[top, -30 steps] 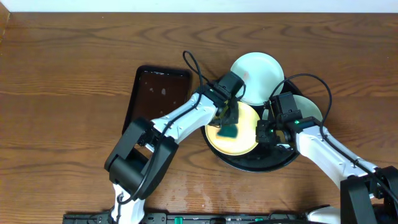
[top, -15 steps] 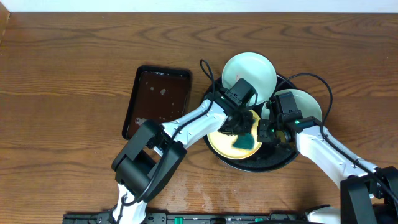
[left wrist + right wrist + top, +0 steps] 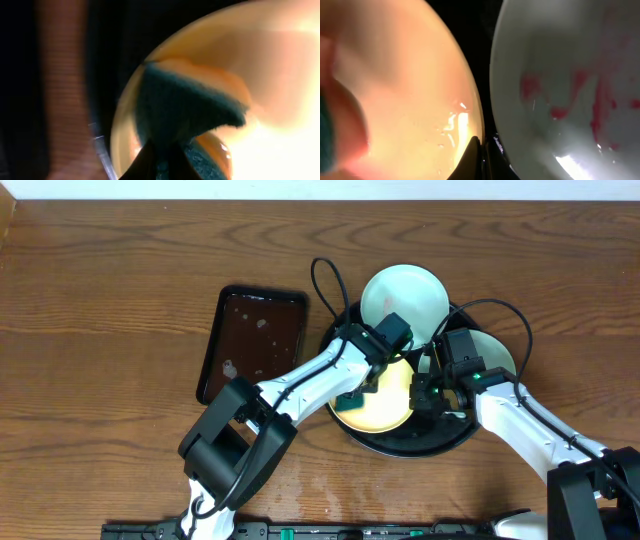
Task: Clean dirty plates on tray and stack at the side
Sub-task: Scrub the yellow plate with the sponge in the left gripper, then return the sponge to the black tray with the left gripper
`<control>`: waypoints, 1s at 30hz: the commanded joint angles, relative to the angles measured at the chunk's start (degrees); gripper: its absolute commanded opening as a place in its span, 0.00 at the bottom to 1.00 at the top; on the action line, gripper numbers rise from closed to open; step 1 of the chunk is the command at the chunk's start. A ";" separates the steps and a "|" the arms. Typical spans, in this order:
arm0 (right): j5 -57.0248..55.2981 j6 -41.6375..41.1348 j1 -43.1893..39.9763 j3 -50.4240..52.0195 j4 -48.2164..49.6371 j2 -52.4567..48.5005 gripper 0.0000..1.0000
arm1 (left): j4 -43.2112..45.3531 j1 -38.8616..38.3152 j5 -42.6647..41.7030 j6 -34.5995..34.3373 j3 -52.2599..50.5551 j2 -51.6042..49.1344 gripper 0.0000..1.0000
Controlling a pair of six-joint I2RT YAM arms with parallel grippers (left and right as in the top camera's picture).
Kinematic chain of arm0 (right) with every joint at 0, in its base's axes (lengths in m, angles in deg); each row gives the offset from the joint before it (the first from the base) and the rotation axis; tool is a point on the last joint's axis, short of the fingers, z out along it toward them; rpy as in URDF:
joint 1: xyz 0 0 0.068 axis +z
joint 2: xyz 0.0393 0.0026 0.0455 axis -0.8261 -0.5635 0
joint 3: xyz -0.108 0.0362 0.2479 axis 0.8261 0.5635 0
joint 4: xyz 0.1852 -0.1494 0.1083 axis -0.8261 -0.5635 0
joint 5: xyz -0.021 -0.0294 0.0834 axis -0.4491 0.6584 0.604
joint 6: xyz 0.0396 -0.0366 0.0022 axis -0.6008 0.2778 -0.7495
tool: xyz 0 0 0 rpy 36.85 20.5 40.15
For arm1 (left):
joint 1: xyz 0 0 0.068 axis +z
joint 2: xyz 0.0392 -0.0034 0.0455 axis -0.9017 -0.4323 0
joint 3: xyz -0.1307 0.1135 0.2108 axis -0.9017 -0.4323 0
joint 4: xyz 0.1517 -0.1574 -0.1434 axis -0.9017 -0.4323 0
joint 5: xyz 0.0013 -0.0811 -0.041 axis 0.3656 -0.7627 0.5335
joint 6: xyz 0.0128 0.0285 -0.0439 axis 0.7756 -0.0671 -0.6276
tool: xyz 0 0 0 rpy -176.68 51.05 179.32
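Observation:
On the round black tray (image 3: 442, 436) lies a pale yellow plate (image 3: 388, 402). My left gripper (image 3: 356, 392) is shut on a teal sponge (image 3: 344, 402) and presses it onto the left part of that plate. The left wrist view shows the sponge (image 3: 185, 105) flat on the yellow plate (image 3: 285, 65), pinched in the left gripper (image 3: 162, 157). My right gripper (image 3: 421, 393) is shut on the yellow plate's right rim (image 3: 470, 107). A mint-white plate (image 3: 570, 95) with red smears lies just right of it. Another mint-white plate (image 3: 404, 298) overlaps the tray's far rim.
A dark brown rectangular tray (image 3: 255, 340) with wet spots lies left of the black tray. The left arm reaches across between them. The right mint-white plate (image 3: 492, 350) sits partly under the right arm's wrist. Cables loop over the tray's far side.
The left gripper has swept the sponge across the yellow plate, first toward its right side, then back to its left part. The right gripper has stayed on the rim.

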 commanded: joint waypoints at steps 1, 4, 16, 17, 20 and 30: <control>-4.24 0.92 -0.22 -0.11 -0.98 0.24 0.01 | -4.15 2.95 16.74 -1.20 1.18 -2.56 0.08; -4.24 0.92 -0.22 -0.11 -1.03 0.24 0.01 | -6.21 2.71 12.28 -0.79 4.76 -2.32 0.08; -4.24 0.94 -0.22 -0.11 -1.42 0.24 0.01 | -10.14 3.89 -1.90 7.63 9.49 7.80 0.08; -4.24 0.94 -0.22 -0.11 -1.42 0.24 0.01 | -10.86 4.39 -1.88 8.41 9.49 9.18 0.07; -4.24 0.94 -0.22 -0.11 -1.42 0.24 0.01 | -13.60 7.48 -1.11 11.54 9.46 13.70 0.08; -4.24 3.82 -0.22 -0.15 -0.90 0.28 0.01 | -10.40 23.69 -2.38 14.86 1.49 15.30 0.07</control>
